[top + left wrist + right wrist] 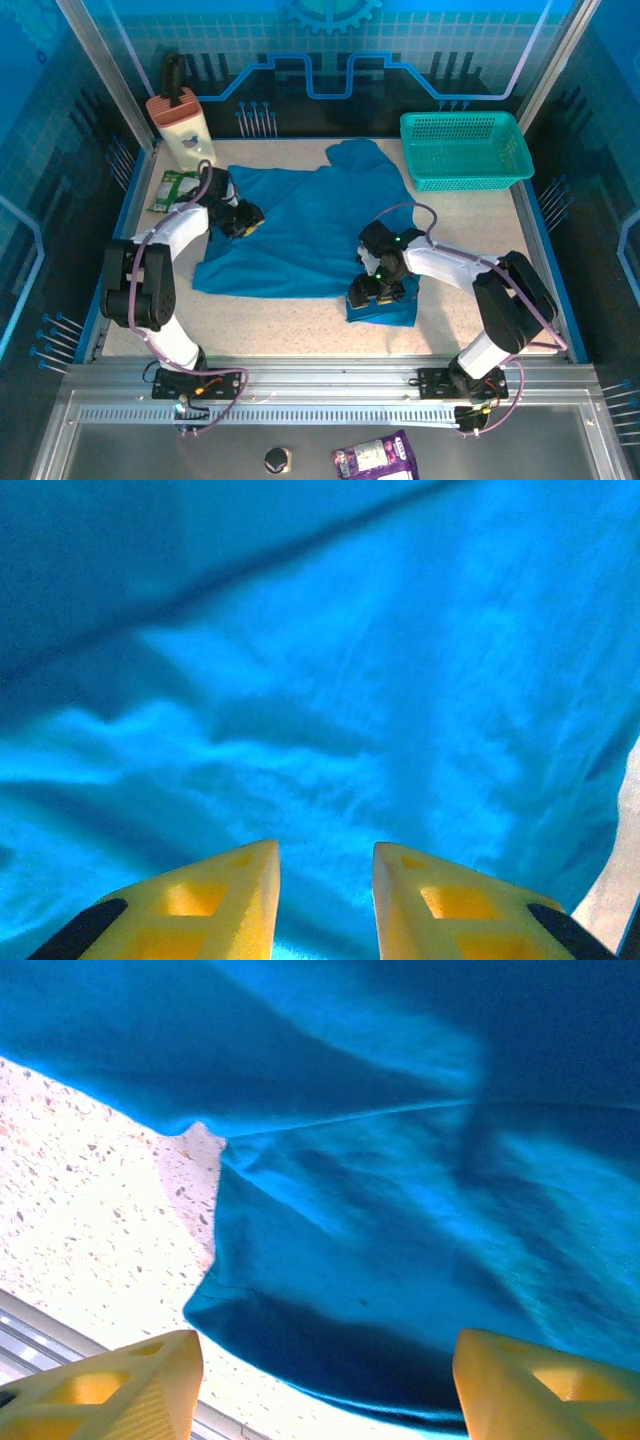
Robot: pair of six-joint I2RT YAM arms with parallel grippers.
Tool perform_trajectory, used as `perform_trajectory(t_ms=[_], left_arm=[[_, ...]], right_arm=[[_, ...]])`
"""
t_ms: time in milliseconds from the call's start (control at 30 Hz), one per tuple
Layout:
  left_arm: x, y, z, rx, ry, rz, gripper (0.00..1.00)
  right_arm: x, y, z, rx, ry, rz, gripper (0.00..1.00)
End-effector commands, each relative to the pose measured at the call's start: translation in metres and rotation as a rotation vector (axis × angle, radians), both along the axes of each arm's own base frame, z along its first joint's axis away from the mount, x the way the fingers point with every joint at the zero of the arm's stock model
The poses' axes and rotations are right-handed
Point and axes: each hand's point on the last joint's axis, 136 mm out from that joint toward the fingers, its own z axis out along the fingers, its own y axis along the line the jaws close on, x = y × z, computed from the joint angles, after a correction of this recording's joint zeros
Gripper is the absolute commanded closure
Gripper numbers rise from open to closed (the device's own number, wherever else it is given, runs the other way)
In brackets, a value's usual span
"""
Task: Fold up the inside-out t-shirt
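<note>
My right gripper (327, 1360), the arm nearer this end, hangs with jaws spread wide and nothing pinched, the near corner flap of the inside-out t-shirt (310, 230) just beneath them, its body spreading away beyond my fingertips.

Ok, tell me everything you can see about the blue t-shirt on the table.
The t-shirt is plain medium-blue cloth, soft and wrinkled, without print. It lies mostly flat on the speckled table, layered at its near right corner. The left gripper is at its left edge; the right gripper, open, is over that corner.
</note>
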Motion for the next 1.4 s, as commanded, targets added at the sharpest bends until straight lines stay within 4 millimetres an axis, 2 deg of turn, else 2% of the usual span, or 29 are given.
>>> perform_trajectory(t_ms=[0,167,333,467,567,767,867,967,1067,1200,1367], left_arm=[[-0.015,-0.012,-0.002,-0.019,0.038,-0.032,0.69],[-0.014,-0.017,-0.003,-0.011,0.044,-0.055,0.69],[-0.01,-0.018,0.002,-0.004,0.036,-0.082,0.68],[-0.009,-0.019,0.001,0.003,0.049,-0.105,0.68],[-0.008,-0.019,0.004,0.007,0.047,-0.114,0.68],[-0.012,-0.016,0.006,0.026,0.045,-0.115,0.68],[-0.019,-0.005,0.003,0.079,0.055,-0.111,0.68],[-0.024,0.018,-0.001,0.084,0.066,-0.05,0.68],[-0.03,0.047,-0.006,0.066,0.075,0.028,0.68],[-0.038,0.078,-0.009,0.086,0.09,0.099,0.68],[-0.033,0.085,-0.008,0.083,0.069,0.14,0.69]], right_arm=[[-0.01,0.01,-0.001,0.005,0.035,0.051,0.33],[-0.037,-0.001,0.0,-0.086,0.096,0.062,0.33],[-0.085,-0.017,0.015,-0.199,0.181,0.046,0.33],[-0.108,-0.008,0.025,-0.181,0.215,0.046,0.33],[-0.098,0.001,0.036,-0.151,0.17,0.054,0.32],[-0.046,-0.005,0.034,-0.2,0.051,-0.004,0.34],[-0.028,0.002,0.023,-0.169,0.027,-0.043,0.35],[-0.019,0.005,0.003,-0.128,0.038,-0.102,0.32],[-0.02,-0.007,-0.021,-0.119,0.077,-0.185,0.29],[-0.035,-0.045,-0.046,-0.192,0.13,-0.304,0.25],[-0.042,-0.09,-0.045,-0.262,0.127,-0.444,0.22]])
